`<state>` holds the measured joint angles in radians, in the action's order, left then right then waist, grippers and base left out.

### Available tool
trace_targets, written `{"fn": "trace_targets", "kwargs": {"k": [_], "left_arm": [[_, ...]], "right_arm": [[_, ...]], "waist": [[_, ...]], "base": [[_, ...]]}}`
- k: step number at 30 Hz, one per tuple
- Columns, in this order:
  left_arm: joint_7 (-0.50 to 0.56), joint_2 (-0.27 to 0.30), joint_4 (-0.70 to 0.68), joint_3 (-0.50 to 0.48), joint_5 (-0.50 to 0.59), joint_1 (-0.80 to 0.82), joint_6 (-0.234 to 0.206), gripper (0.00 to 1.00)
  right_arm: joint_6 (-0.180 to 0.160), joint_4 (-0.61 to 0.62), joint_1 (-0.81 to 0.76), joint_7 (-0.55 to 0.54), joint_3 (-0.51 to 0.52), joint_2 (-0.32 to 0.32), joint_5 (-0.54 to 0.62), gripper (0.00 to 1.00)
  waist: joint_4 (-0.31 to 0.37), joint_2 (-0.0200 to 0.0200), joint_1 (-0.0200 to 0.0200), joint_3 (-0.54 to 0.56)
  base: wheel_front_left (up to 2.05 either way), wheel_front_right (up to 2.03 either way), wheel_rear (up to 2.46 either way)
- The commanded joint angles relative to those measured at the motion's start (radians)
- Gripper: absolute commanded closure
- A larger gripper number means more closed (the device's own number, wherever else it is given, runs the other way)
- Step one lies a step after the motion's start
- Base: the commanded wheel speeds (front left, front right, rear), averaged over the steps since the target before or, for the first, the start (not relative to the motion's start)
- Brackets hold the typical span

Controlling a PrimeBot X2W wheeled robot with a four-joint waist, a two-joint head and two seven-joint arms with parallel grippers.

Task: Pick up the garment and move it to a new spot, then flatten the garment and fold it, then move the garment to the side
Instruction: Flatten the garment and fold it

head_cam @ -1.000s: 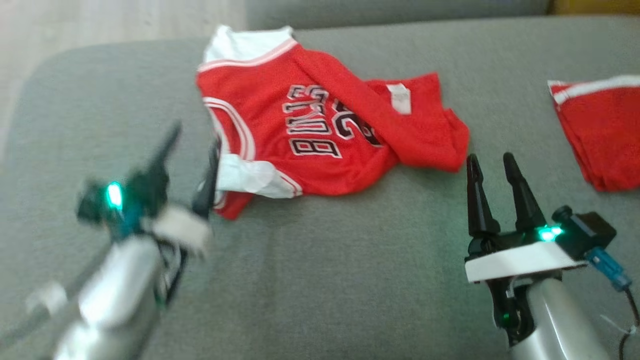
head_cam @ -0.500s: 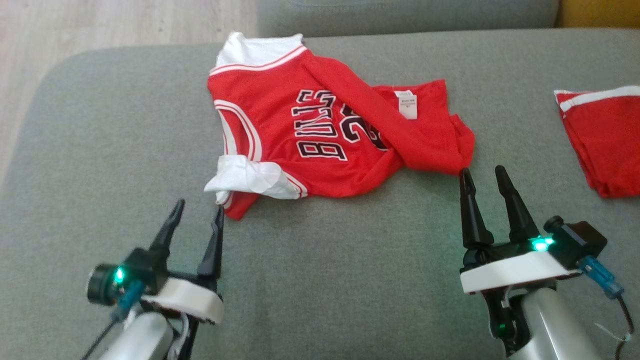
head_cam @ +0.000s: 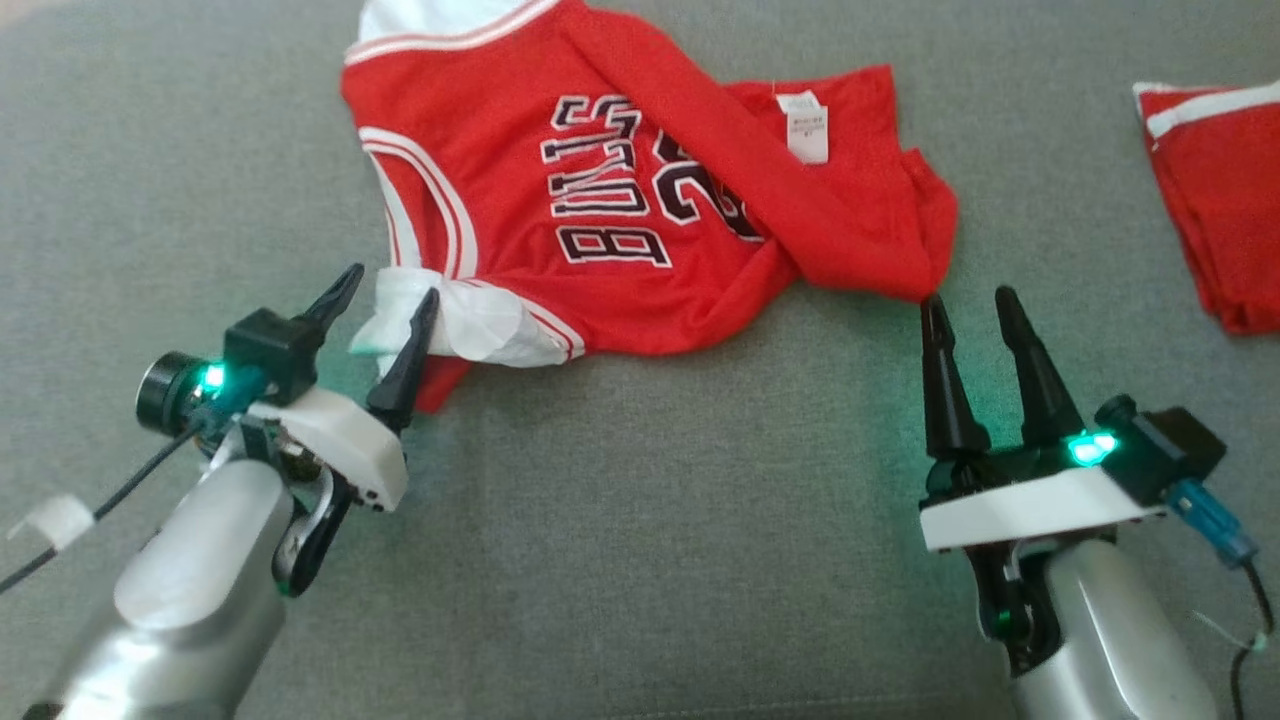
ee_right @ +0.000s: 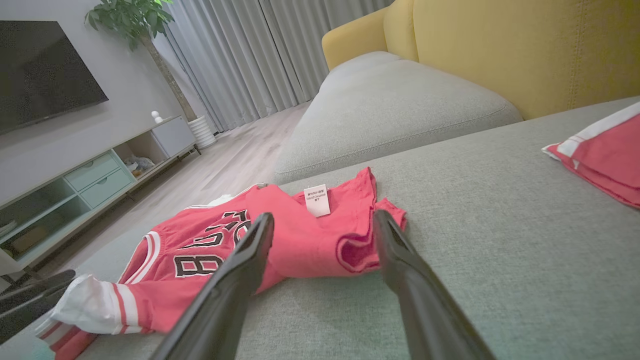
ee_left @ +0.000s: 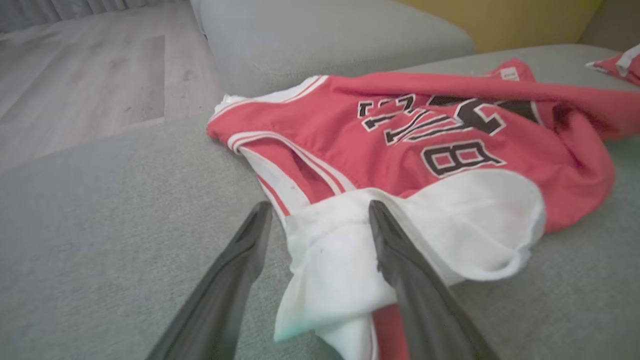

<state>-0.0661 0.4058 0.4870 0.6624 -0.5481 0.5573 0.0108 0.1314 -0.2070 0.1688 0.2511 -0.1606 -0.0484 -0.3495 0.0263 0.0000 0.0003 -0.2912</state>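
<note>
The garment is a crumpled red jersey with black lettering and white sleeves, lying on the grey sofa seat. My left gripper stands open at its near left corner. In the left wrist view the white sleeve lies between the open fingers of the left gripper, the right finger resting over the cloth. My right gripper is open too, its tips just short of the jersey's red hem. The right wrist view shows the garment beyond the right gripper.
A second red cloth with white trim lies at the right of the seat, also seen as a red cloth. A further grey cushion and a yellow backrest stand behind. Wooden floor drops off past the seat's left edge.
The head camera has dipped, so the picture shifted. My left gripper came down until the white sleeve lay between its fingers. The right gripper stays by the red hem.
</note>
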Motion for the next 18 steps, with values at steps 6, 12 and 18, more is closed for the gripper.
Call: {"fn": "trace_targets", "kwargs": {"k": [6, 12, 18], "left_arm": [[0.008, 0.029, 0.052, -0.009, 0.021, 0.082, 0.021, 0.00], [-0.028, 0.017, 0.104, 0.006, 0.039, 0.106, 0.026, 0.07], [-0.097, 0.013, 0.120, 0.011, 0.059, 0.128, 0.023, 1.00]], "right_arm": [[-0.001, 0.040, 0.034, 0.011, -0.024, -0.002, -0.001, 0.00], [-0.001, 0.037, 0.038, 0.011, -0.023, -0.002, -0.004, 0.00], [-0.001, 0.028, 0.040, 0.011, -0.029, -0.002, -0.003, 0.00]], "waist": [[0.019, 0.0000, -0.0003, -0.042], [0.021, 0.0000, -0.0003, -0.045], [0.016, 0.0000, -0.0003, -0.029]], "base": [[0.00, 0.00, 0.00], [0.00, 0.00, 0.00], [0.00, 0.00, 0.00]]}}
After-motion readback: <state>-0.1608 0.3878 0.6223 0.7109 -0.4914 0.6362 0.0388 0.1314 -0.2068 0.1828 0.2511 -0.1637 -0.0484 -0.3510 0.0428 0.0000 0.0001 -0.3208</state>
